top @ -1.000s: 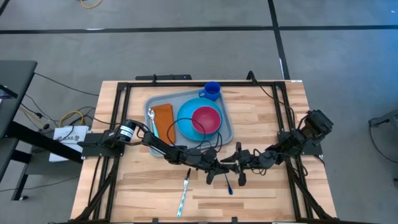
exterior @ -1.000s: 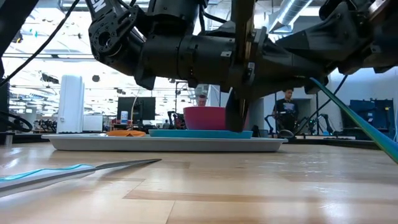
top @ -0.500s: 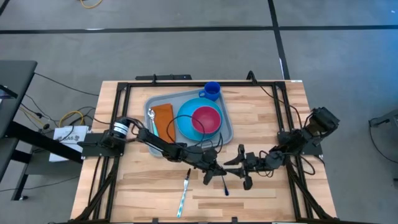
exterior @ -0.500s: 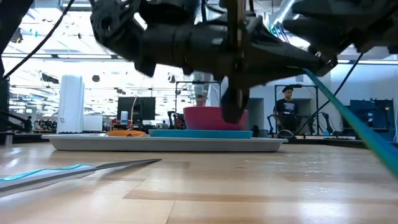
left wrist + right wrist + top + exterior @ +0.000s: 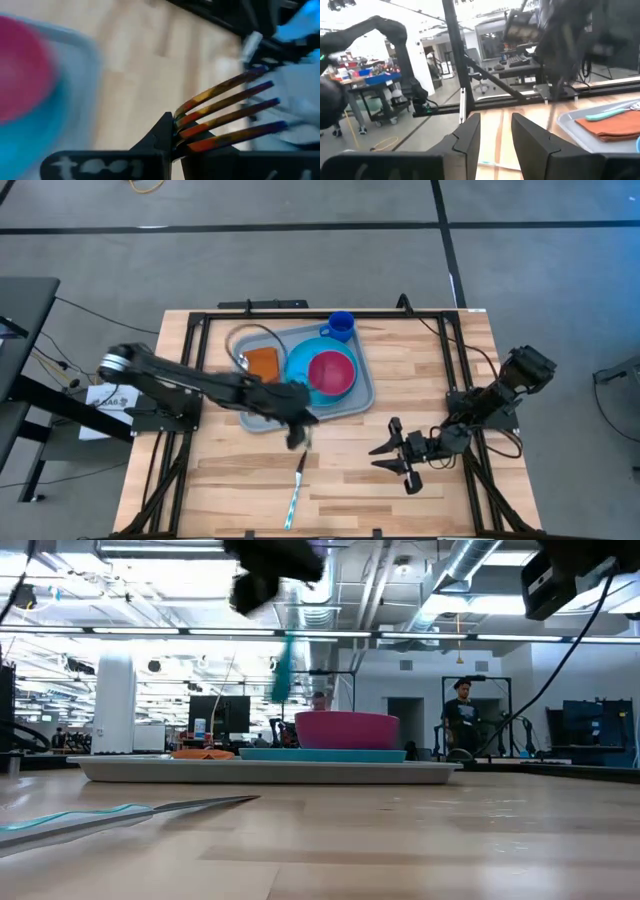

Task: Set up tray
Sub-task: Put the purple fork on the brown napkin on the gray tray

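Observation:
The grey-blue tray lies at the table's far middle and holds a blue plate with a pink bowl, a rust-brown napkin and a teal spoon. My left gripper hangs above the tray's near edge, shut on a fork with golden tines and a teal handle. My right gripper is open and empty, near the table's right front. A teal-handled knife lies flat on the table in front of the tray. My left gripper pinches the fork's neck, just behind the tines, between its two fingers. The tines stick out past the fingertips. The teal handle hangs down below the gripper, and the fork is lifted well clear of the table.
A blue cup stands by the tray's far right corner. A black frame runs along the table's edges. People and equipment show in the room behind the table.
My left gripper has swung up and away from the table's front middle toward the tray's near edge, carrying the fork with it. My right gripper has drawn back a little toward the table's right near corner, without the fork.

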Robot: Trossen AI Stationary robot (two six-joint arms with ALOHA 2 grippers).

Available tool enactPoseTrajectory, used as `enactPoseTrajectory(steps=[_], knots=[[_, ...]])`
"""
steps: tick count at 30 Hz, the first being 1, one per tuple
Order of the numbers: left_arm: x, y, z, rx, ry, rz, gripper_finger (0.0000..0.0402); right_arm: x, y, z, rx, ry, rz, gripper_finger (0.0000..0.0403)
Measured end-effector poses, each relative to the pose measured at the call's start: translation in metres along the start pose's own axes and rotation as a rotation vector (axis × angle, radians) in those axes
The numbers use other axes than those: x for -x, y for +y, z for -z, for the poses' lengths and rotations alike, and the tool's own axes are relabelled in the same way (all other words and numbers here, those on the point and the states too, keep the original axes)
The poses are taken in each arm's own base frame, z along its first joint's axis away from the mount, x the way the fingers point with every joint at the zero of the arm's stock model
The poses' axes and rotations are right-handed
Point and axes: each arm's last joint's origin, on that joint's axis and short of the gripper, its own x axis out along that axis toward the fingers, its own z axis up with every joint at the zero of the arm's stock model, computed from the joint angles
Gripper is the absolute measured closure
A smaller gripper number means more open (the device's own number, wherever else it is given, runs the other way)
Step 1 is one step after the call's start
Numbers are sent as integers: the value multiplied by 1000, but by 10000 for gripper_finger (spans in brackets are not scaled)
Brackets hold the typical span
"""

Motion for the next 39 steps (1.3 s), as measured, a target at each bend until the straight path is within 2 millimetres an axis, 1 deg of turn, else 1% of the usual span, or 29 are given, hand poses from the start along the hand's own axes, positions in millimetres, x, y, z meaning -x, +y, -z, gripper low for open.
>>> enactPoseTrajectory(steps=[2, 4, 5, 7, 11, 13, 15, 18, 21, 24, 27, 29, 31, 35, 39], knots=[[25, 5, 0, -26, -12, -122, 401, 0, -1, 2, 9, 14, 4, 298], [40, 13, 5, -47, -66, -238, 401, 0, -1, 3, 7, 24, 5, 298], [43, 17, 10, -58, -93, -284, 401, 0, -1, 3, 10, 29, 6, 298], [46, 28, 26, -74, -105, -315, 401, 0, -1, 4, 10, 30, 5, 298], [45, 63, 58, -16, -69, -291, 401, 0, -1, 4, 11, 32, 5, 298], [50, 80, 66, 20, -95, -308, 401, 0, -1, 4, 13, 35, 7, 298], [60, 98, 69, 60, -122, -349, 401, -1, -2, 4, 13, 33, 12, 298], [75, 119, 68, 116, -155, -350, 401, -2, -3, 3, 12, 30, 16, 298], [96, 128, 60, 115, -214, -275, 401, -3, -4, 3, 13, 30, 23, 298], [108, 135, 61, 127, -186, -204, 401, -4, -7, 5, 24, 46, 33, 298], [112, 142, 69, 175, -107, -232, 401, -4, -8, 7, 37, 67, 42, 298], [112, 147, 75, 189, -47, -270, 401, -5, -10, 9, 51, 88, 51, 298], [108, 152, 82, 196, -23, -278, 401, -6, -12, 10, 54, 92, 60, 298], [103, 160, 86, 204, -62, -231, 401, -7, -16, 10, 59, 98, 74, 298], [104, 166, 84, 213, -109, -203, 400, -7, -15, 11, 52, 102, 72, 298]])
